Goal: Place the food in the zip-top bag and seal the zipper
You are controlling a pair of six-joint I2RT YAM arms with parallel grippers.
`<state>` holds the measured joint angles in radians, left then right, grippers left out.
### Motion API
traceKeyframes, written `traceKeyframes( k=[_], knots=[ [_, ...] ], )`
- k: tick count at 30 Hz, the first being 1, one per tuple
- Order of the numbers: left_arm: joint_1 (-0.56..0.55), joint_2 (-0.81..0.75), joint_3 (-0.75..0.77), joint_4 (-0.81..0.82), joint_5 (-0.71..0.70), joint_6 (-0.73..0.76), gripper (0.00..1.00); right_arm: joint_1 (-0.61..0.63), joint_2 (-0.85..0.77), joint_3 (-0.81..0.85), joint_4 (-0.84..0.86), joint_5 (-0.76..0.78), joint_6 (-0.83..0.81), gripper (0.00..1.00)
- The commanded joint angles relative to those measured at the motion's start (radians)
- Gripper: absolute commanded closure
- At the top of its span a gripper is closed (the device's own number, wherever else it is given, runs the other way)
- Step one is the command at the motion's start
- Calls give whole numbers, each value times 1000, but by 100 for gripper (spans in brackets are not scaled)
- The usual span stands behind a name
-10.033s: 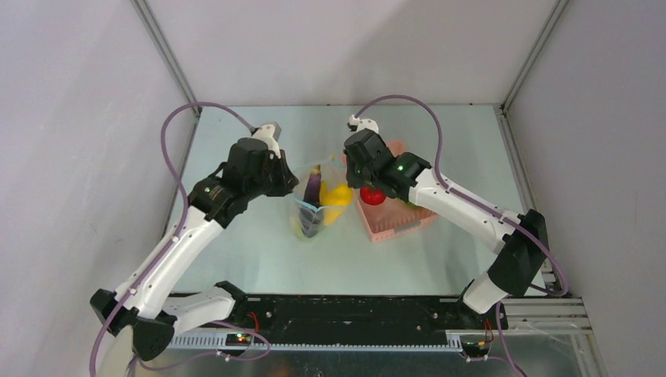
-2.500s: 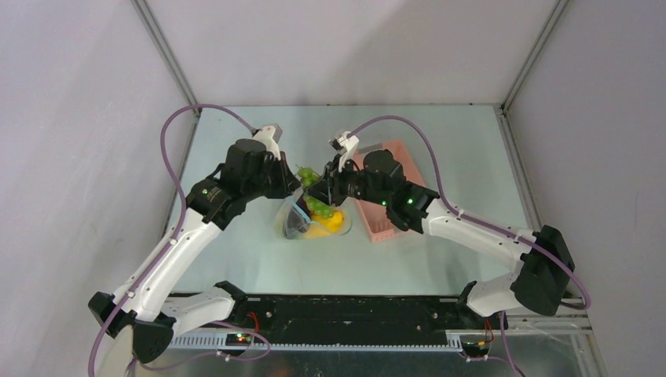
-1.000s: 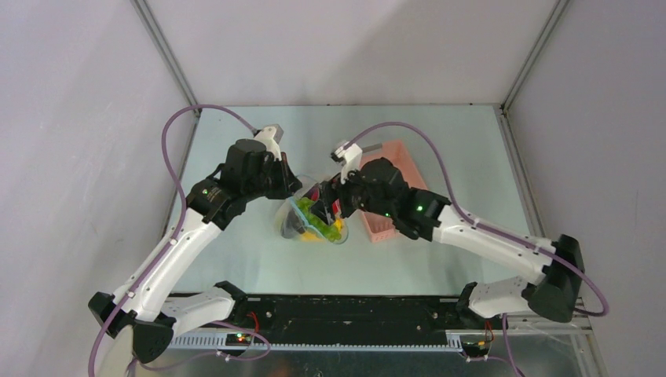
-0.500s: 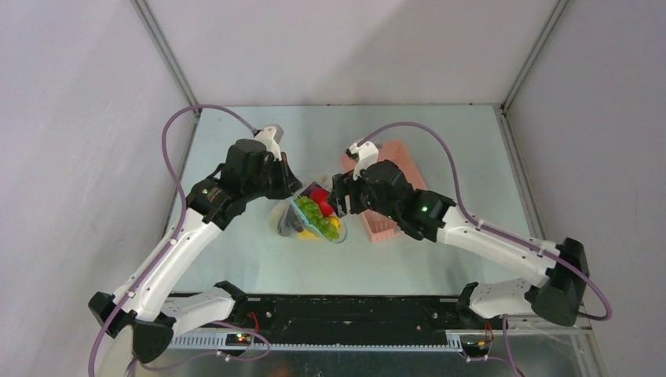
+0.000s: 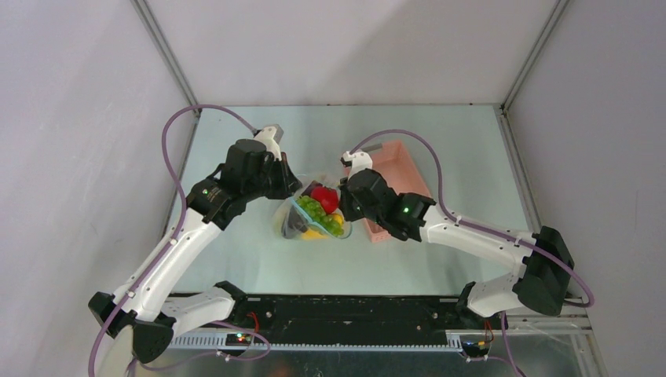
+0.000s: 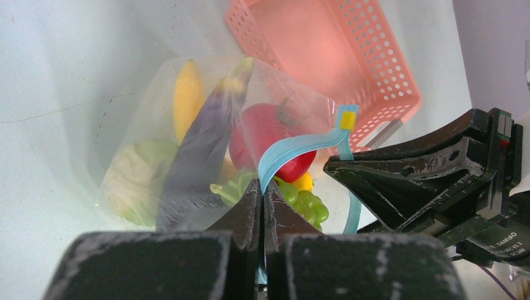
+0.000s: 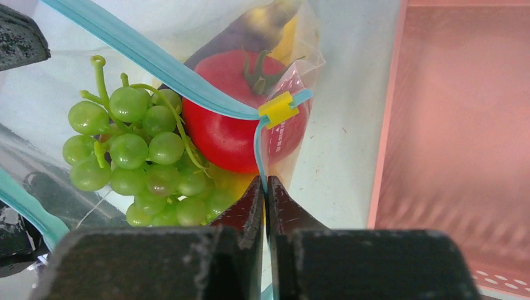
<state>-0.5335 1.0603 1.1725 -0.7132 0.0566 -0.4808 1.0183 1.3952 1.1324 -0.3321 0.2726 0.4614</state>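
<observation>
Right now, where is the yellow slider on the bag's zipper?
In the right wrist view the yellow slider sits right of centre on the zipper, at its end nearest the pink basket, against the red tomato, just above the right gripper.

The clear zip-top bag [image 6: 159, 119] sits about mid-table [image 5: 440, 149], a little toward the left edge, its mouth gaping upward. Its light blue zipper [image 7: 156, 65] is unsealed, the strips bowed apart, with a yellow slider [image 7: 278, 107] at one end. Inside, a red tomato [image 7: 225, 125] and green grapes [image 7: 147, 169] lie on top. A banana [image 6: 187, 94], a dark purple eggplant [image 6: 200, 150] and a pale cabbage [image 6: 134, 178] lie deeper.
</observation>
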Motion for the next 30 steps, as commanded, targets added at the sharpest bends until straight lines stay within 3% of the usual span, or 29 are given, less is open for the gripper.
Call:
traceKeyframes(
  k=[1,9,13,15,19,23,27,30],
  knots=[
    [6,-21,-2,78,14,-17,99,14,-11,6,38,56,10,97],
    [-9,-41,14,76,30,-62,99,-34,-38,56,128,-30,-45,100],
    [-73,-104,-27,101,-35,-99,97,-48,-32,107,147,-94,-79,100],
    [-145,-132,-38,107,-92,-114,96,-59,-27,129,155,-156,-90,100],
    [-219,-167,-86,187,-77,-161,95,-85,-19,172,172,-301,-96,100],
    [-285,-174,-125,272,-90,-196,94,-131,-21,184,226,-562,-98,100],
    [-354,-172,-158,363,-113,-212,86,-152,-21,194,238,-769,-152,100],
    [-396,-159,-169,397,-142,-199,71,-151,-31,195,189,-876,-243,100]
  ],
)
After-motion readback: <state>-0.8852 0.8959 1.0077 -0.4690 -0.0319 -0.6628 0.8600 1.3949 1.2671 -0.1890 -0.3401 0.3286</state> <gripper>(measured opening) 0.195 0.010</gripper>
